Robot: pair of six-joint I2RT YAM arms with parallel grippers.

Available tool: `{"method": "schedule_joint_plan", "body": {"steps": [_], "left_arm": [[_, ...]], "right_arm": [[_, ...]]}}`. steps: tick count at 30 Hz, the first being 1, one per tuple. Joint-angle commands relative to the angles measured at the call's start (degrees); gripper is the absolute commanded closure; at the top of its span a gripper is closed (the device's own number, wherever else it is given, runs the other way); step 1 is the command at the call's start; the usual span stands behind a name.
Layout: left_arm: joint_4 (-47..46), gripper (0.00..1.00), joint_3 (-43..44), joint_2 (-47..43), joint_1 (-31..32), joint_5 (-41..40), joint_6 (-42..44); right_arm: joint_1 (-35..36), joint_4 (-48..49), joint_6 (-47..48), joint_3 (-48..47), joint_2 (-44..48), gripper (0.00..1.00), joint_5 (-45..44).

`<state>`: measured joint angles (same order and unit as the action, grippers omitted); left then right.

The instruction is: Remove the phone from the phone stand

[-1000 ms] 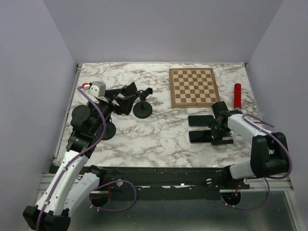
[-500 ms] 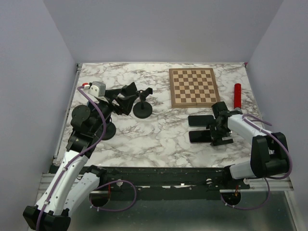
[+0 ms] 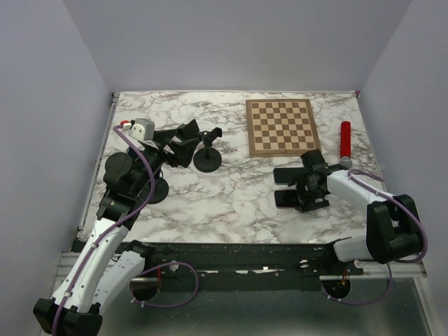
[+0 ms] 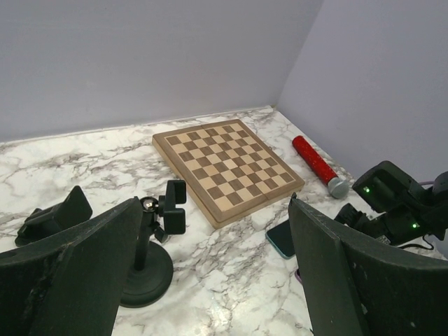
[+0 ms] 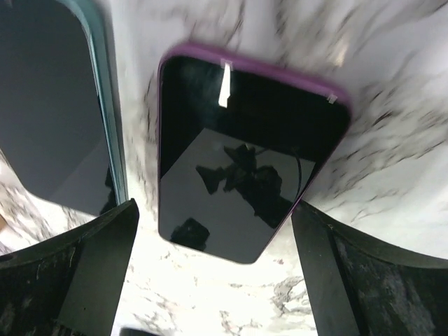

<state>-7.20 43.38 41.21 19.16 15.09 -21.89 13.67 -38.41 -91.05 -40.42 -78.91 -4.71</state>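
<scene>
Two phones are seen flat on the marble table (image 3: 231,210) in the top external view. A purple-cased phone (image 3: 285,199) is nearer the arms, and a teal-cased phone (image 3: 290,175) lies just beyond it. The right gripper (image 3: 308,190) is positioned low over the right end of the purple-cased phone. The phone stand (image 3: 208,155) is set upright left of centre, well apart from both phones. The left gripper (image 3: 187,142) is held high above the table, short of the stand. A chessboard (image 3: 281,127) is laid at the far side, with a red cylinder (image 3: 345,138) to its right.

In the left wrist view, the left gripper (image 4: 217,266) is shown with its fingers (image 4: 70,280) spread wide, raised above the table. The phone stand (image 4: 148,248) is seen ahead on its round base, with its clamp at the top. The chessboard (image 4: 227,168), the red cylinder (image 4: 313,159) and one corner of the teal-cased phone (image 4: 282,239) are visible beyond. The right arm (image 4: 395,203) is seen at the right edge.

In the right wrist view, the purple-cased phone (image 5: 245,161) is shown screen up on the marble. The teal-cased phone (image 5: 59,112) lies beside it, separated by a narrow strip of table. The right gripper (image 5: 213,234) is held with its fingers (image 5: 77,280) apart, one at each side of the phone's near end. Whether they touch the case cannot be told.
</scene>
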Motion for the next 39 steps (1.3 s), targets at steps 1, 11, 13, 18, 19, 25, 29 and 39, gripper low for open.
{"method": "schedule_joint_plan", "body": {"steps": [1,11,13,18,19,25,29,39], "left_arm": [[0.0,0.07,0.6,0.0,0.2,0.5,0.4],[1.2,0.07,0.9,-0.9,0.2,-1.6,1.1],[1.2,0.07,0.9,-1.1,0.2,-1.8,1.2],[1.3,0.07,0.9,-1.2,0.2,-1.8,1.4],[1.2,0.07,0.9,-1.3,0.2,-1.8,1.4],[1.1,0.07,0.9,-1.4,0.2,-1.5,1.2],[1.1,0.07,0.9,-1.4,0.2,-1.5,1.2],[1.5,0.07,0.8,-3.0,0.3,-3.0,1.9]], "right_arm": [[4.8,2.2,-3.6,-0.5,-3.0,0.04,1.8],[4.9,4.4,-4.4,0.1,-3.9,0.25,-3.5],[4.8,4.8,-4.1,-0.2,-4.6,0.25,-4.5],[4.6,1.8,-1.9,-2.5,-5.5,0.25,-8.6],[4.6,1.0,-1.7,-2.8,-5.6,0.24,-9.3],[3.7,1.7,-1.0,0.5,-3.3,0.19,-12.2],[3.6,2.6,0.8,-0.1,-2.3,0.15,-14.0],[4.4,5.4,16.2,1.4,6.7,0.00,-14.7]]}}
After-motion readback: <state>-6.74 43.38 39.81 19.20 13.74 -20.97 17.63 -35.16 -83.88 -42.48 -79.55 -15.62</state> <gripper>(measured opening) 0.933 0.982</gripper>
